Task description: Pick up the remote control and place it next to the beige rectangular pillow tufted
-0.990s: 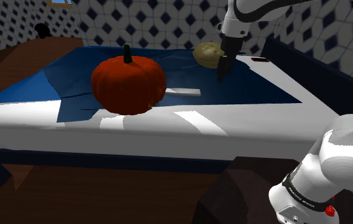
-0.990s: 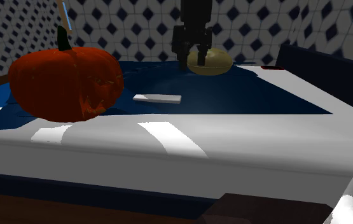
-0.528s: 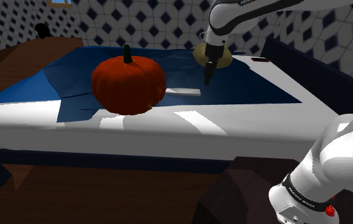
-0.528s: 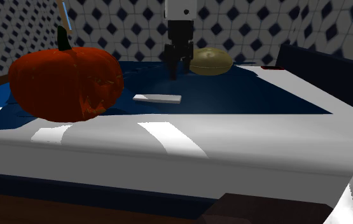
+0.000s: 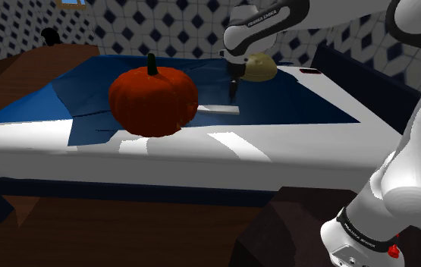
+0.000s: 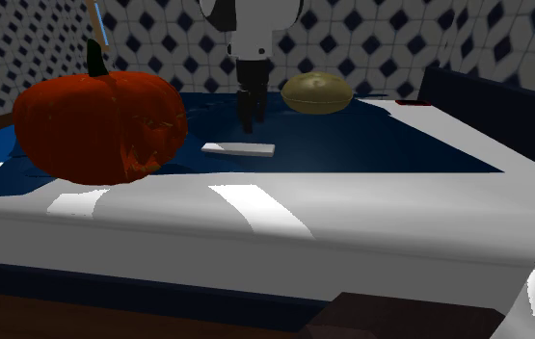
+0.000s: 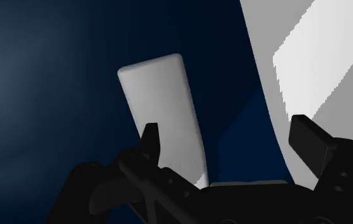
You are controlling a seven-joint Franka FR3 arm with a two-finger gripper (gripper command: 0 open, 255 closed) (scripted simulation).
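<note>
Wrist view: remote ctrl (image 7: 161, 111) under pincer (image 7: 228, 129)

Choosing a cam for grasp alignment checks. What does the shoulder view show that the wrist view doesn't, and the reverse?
Shoulder view's extras: the dark orange pumpkin with a dark stem, the beige rounded pillow behind the arm, and the white arm links.

Wrist view's extra: the finger spread. The black fingers stand apart, open, with one over the remote's edge rather than straddling it.

Shared: the flat white rectangular remote, the dark blue cover, the white surface and the black gripper above the remote.
</note>
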